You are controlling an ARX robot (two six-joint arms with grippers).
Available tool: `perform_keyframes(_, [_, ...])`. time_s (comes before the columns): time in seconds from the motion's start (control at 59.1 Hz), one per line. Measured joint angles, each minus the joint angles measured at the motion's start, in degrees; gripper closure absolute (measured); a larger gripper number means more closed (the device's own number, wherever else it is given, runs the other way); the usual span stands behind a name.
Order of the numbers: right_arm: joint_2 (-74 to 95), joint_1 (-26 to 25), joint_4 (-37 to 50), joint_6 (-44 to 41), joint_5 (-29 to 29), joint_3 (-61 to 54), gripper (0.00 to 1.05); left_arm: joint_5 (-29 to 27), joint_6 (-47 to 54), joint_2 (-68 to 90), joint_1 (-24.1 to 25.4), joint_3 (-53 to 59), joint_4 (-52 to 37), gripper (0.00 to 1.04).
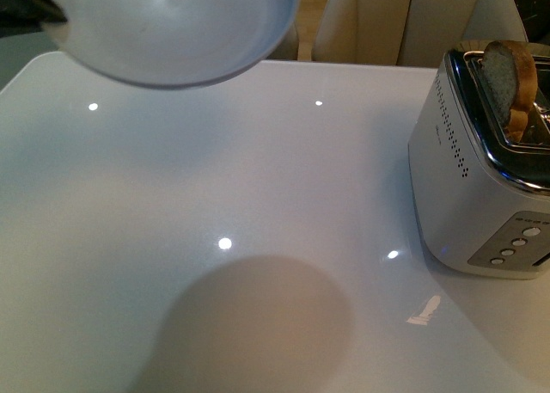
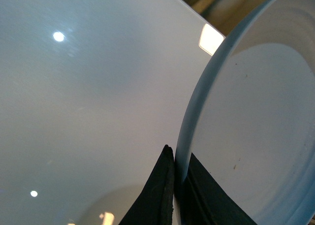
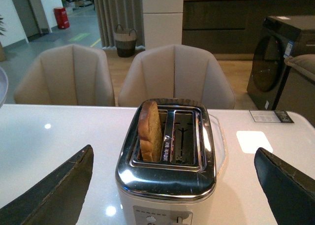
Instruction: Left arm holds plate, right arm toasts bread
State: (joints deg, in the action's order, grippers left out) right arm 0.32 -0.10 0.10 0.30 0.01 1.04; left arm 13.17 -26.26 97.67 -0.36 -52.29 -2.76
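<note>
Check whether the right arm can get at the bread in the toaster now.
Probably yes: the right gripper is open facing the toaster, the bread slice stands proud of one slot, and nothing shows between them.

1 plate point(image 1: 172, 23), 1 bread slice point(image 3: 150, 131), 1 toaster point(image 3: 167, 185), 2 chairs point(image 3: 64, 77).

The plate point(image 1: 172, 32) in my left hand point(image 2: 177, 178) runs off the front view's top edge, and the toaster point(image 1: 473, 178) hides the lower half of the bread point(image 1: 507, 70).
</note>
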Motion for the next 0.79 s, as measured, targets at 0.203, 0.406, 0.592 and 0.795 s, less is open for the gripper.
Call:
perform_keyframes(0.203, [0.0, 0.0, 0.0, 0.0, 0.0, 0.0, 0.09, 0.6, 4.1, 13.0, 5.6, 0.5, -6.2, 1.02])
perform_keyframes(0.406, [0.0, 0.0, 0.0, 0.0, 0.0, 0.0, 0.09, 0.6, 0.9, 23.1, 6.9, 0.6, -12.4, 1.02])
perform_keyframes(0.592, [0.0, 0.0, 0.0, 0.0, 0.0, 0.0, 0.09, 1.0, -5.2, 30.3, 5.5, -1.3, -17.2, 1.02])
perform_keyframes(0.795, [0.0, 0.0, 0.0, 0.0, 0.0, 0.0, 0.09, 0.8, -9.2, 36.5, 6.2, -1.8, -18.7, 1.02])
